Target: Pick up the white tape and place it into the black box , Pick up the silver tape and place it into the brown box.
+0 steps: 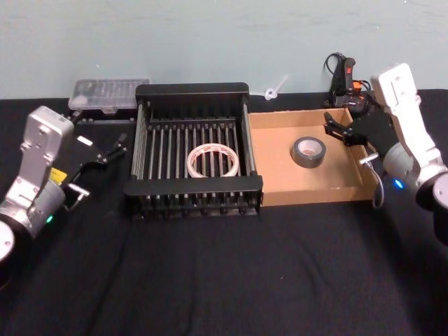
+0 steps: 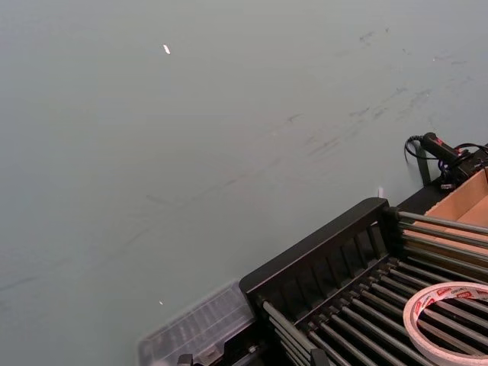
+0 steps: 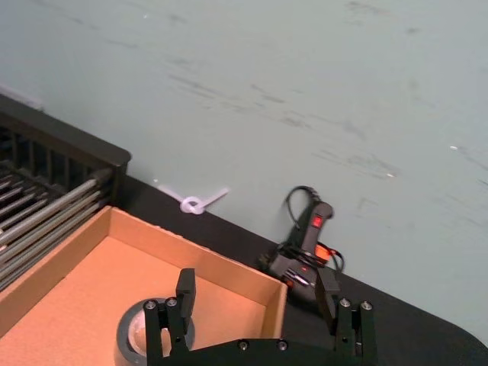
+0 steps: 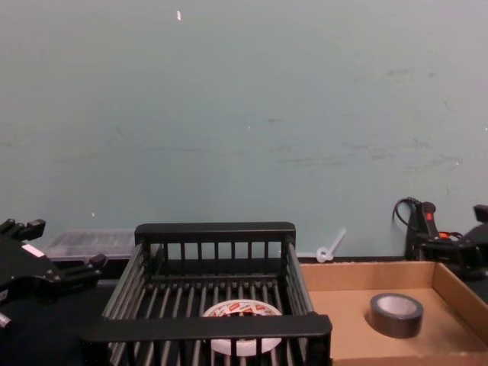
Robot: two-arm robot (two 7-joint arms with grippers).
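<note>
A: From the head view, the white tape (image 1: pixel 213 160) lies flat on the slats inside the black box (image 1: pixel 192 92). The silver tape (image 1: pixel 308 152) sits on the floor of the brown box (image 1: pixel 269 168), right beside it.

B: And the arms? The left gripper (image 1: pixel 112 150) hangs just left of the black box, fingers spread, holding nothing. The right gripper (image 1: pixel 341 131) is over the brown box's far right corner, also released and empty.

A: Left wrist view: the black box's corner (image 2: pixel 320 255) and an arc of white tape (image 2: pixel 450 316) on the bars.

B: Right wrist view: the right gripper's fingers (image 3: pixel 184 288) stand apart, the silver tape (image 3: pixel 136 339) below and behind them in the brown box (image 3: pixel 229 259).

A: Chest view: white tape (image 4: pixel 242 314) low in the black box (image 4: pixel 214 232), silver tape (image 4: pixel 396 315) flat in the brown box (image 4: pixel 366 273), left gripper (image 4: pixel 30 263) at the left edge.
</note>
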